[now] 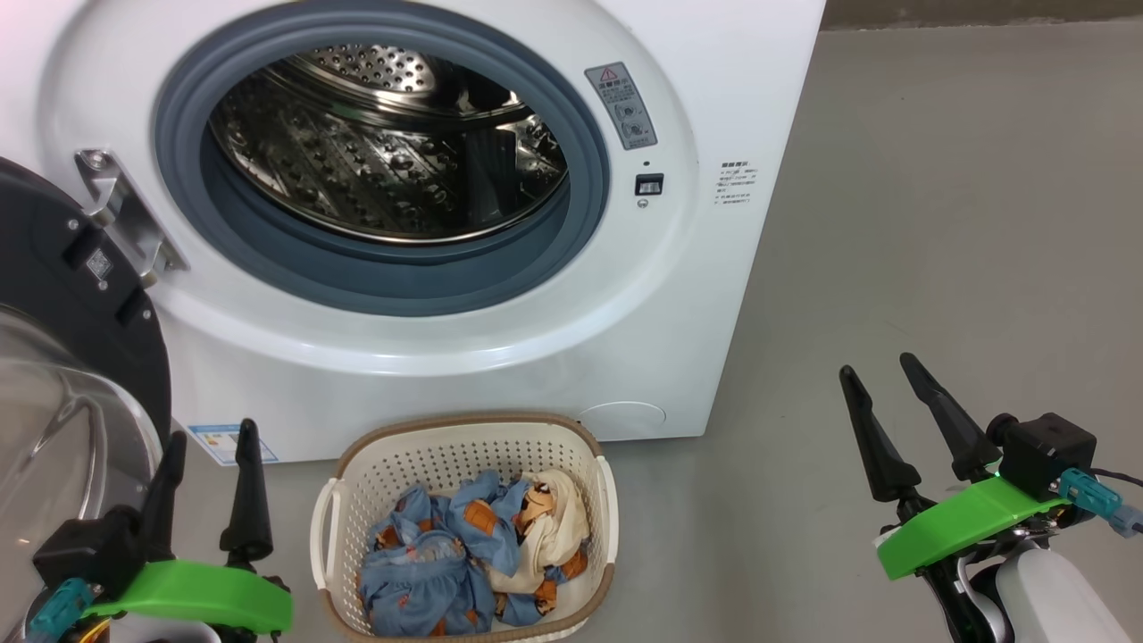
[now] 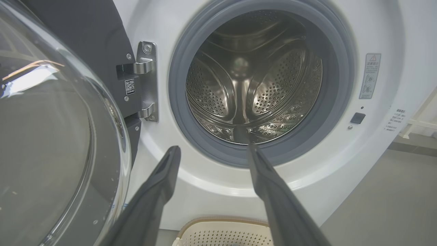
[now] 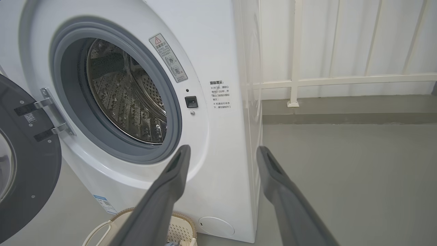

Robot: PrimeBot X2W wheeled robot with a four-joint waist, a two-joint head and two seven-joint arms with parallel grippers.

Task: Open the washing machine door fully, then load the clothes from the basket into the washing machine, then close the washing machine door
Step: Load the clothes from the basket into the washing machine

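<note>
We face a bare laundry corner: a white washing machine [image 1: 688, 295] on a plain grey floor [image 1: 946, 223], a basket [image 1: 420, 469] of clothes [image 1: 446, 563] before it, a pale panelled wall [image 3: 341, 41] behind.

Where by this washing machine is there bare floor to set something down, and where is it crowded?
Free: grey floor right of the washing machine, back to the right hand. Crowded: before the machine's front, the basket, with the open door and left hand at its left.
</note>
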